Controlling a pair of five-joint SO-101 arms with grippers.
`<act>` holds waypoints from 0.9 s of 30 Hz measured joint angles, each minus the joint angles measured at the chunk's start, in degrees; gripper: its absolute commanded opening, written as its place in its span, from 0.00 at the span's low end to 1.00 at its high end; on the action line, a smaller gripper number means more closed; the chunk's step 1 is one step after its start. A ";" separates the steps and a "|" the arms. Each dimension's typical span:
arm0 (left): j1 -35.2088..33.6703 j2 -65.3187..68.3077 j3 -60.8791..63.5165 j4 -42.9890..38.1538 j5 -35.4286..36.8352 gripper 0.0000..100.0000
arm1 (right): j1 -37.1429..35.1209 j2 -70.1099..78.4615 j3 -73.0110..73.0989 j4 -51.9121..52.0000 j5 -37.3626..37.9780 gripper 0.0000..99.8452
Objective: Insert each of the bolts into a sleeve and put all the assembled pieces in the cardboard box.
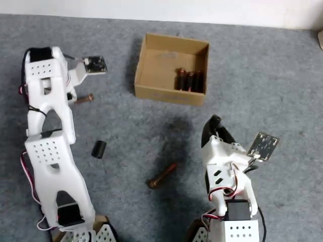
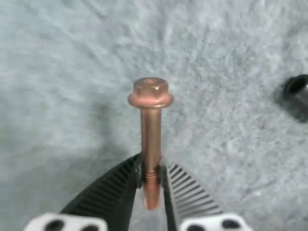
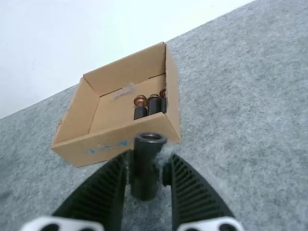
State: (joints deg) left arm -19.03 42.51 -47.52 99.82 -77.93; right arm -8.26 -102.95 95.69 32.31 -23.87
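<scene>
Pinching a copper bolt (image 2: pixel 150 125) by its threaded end in the left gripper (image 2: pixel 151 173) above the grey carpet (image 1: pixel 262 75), squeezing a black sleeve (image 3: pixel 145 169) in the right gripper (image 3: pixel 147 162) near the cardboard box (image 1: pixel 151 94), with assembled pieces (image 1: pixel 190 79) inside against its wall and a loose bolt (image 1: pixel 161 176) and loose sleeve (image 1: pixel 99 148) down between the arms.

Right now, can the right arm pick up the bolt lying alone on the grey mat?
Probably not yet. The right gripper is shut on a sleeve, so it's full. The loose bolt lies bare on the mat close beside that arm, with nothing in the way.
</scene>
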 measured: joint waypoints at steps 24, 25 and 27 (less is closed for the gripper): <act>26.20 -45.36 0.00 0.35 68.31 0.00 | 0.00 0.00 0.00 0.00 0.00 0.00; 26.81 -46.07 0.00 0.26 69.89 0.00 | 0.00 0.00 0.00 0.00 0.00 0.00; 27.34 -47.30 0.00 0.26 71.91 0.00 | 0.00 0.00 0.00 0.00 0.00 0.00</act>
State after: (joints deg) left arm 8.31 -4.79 -47.52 100.09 -6.02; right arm -8.26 -102.95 95.69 32.31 -23.87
